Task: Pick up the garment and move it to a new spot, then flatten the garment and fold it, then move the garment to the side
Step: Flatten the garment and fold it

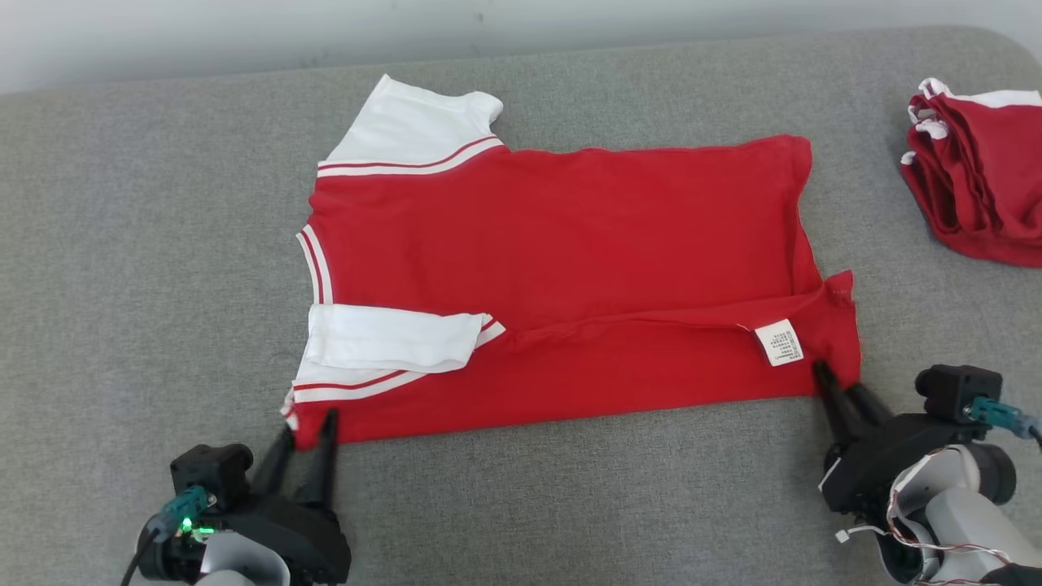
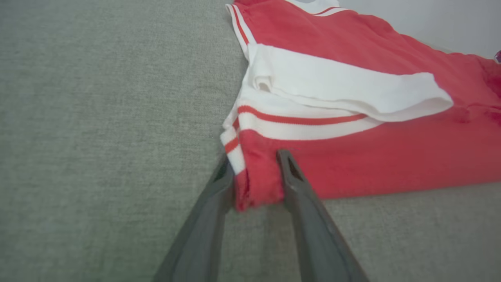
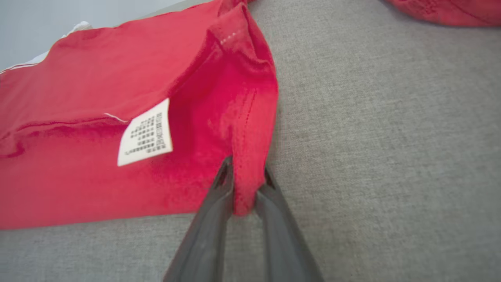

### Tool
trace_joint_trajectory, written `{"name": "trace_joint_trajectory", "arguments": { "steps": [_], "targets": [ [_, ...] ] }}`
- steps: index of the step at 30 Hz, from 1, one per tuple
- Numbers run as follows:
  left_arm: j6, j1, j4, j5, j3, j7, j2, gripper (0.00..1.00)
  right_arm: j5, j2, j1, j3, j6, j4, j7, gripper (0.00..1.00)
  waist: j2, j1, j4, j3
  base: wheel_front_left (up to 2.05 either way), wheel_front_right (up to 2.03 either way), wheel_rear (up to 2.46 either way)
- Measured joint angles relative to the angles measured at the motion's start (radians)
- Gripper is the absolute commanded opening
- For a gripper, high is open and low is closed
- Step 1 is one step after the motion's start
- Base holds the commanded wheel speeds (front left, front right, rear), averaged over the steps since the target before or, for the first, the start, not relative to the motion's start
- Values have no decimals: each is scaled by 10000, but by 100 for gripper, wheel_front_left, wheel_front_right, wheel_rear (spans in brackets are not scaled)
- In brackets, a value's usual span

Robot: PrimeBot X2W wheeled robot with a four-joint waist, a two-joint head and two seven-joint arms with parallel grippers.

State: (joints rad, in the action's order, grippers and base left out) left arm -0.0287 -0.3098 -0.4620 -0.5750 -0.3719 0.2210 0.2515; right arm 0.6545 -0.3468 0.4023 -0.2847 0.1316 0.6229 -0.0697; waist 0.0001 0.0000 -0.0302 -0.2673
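Carrier: a grey padded surface [image 1: 163,244], seen from its near edge.
Garment: a red T-shirt [image 1: 570,236] with white sleeves lies about mid-surface, collar toward the left edge and hem toward the right edge.
Lay of the cloth: the body is spread flat with few wrinkles. The far sleeve [image 1: 407,122] points to the far edge, and the near sleeve [image 1: 391,338] is turned in over the body.
First fold: the near long side appears already turned up over the body as a strip, with a white care label [image 1: 779,342] showing at its right end.
Other things: a pile of red garments [image 1: 977,195] sits at the right edge, well apart from the T-shirt.
Done, as I judge it: placing and flattening look finished, and folding has begun.
Left to do: further folds, then moving the folded T-shirt to the side.
Left gripper [image 1: 308,423]: low at the T-shirt's near-left corner, fingers pointing to the far edge. They stand apart with the striped corner between them, and I cannot tell whether they already pinch it.
Right gripper [image 1: 834,382]: low at the near-right corner, angled toward the far-left. Its fingers are drawn close together and clamp a bunched tuck of the hem corner.
Arm pose: both forearms reach in from the near edge, set wide apart, one at each end of the near fold.
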Motion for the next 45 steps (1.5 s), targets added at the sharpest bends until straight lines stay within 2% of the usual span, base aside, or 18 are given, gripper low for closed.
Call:
{"name": "trace_joint_trajectory", "arguments": {
  "steps": [10, 18, 25, 31, 32, 33, 34, 35, 40, 45],
  "targets": [
    [113, 398, -489, -199, 90, 242, -142, 0, 861, 4, -190, -750, 0, 449, -545, 0, 0, 0, 271, 735, 0, 0, 0],
    [-29, 1750, 82, -280, 142, 332, -33, 0, 1394, -75, -1072, -1112, 0, -15, -727, 0, -1, -1, 642, 1553, 0, 0, 0],
    [-244, 2935, 884, -286, 10, 357, -222, 0, 1753, -407, -2691, -736, 2, -897, -709, 0, -1, -2, 909, 2108, 0, 0, 0],
    [-330, 3712, 1229, -416, 176, 378, -219, 0, 1703, -447, -3651, -192, 2, -1685, -309, 0, 0, -1, 722, 2330, 0, 0, 0],
    [-332, 3800, 1250, -422, 198, 384, -219, 0, 1653, -412, -3767, -79, 2, -1743, -255, 20, -1, -1, 681, 2362, 0, 0, 0],
    [-339, 3854, 1254, -428, 207, 384, -228, 24, 1582, -368, -3860, 50, 2, -1797, -219, 87, -1, -2, 650, 2396, 0, 0, 0],
    [-341, 3886, 1266, -428, 221, 384, -242, 48, 1505, -309, -3914, 180, 2, -1854, -209, 100, -2, -2, 624, 2425, 0, 0, 0],
    [-341, 3905, 1294, -426, 261, 387, -268, 100, 1442, -228, -3954, 307, 2, -1923, -194, 100, -1, -2, 605, 2456, 0, 0, 0],
    [-284, 3904, 1586, -318, 663, 401, -416, 100, 888, 84, -4016, 915, 2, -2284, -274, 100, -1, -1, 516, 2560, 0, 0, 0],
    [-230, 3786, 2391, 301, 1588, 407, -669, 100, 4, 272, -3931, 1271, 2, -2932, -683, 100, -1, 0, 481, 2590, 0, 0, 0]
  ]
}}
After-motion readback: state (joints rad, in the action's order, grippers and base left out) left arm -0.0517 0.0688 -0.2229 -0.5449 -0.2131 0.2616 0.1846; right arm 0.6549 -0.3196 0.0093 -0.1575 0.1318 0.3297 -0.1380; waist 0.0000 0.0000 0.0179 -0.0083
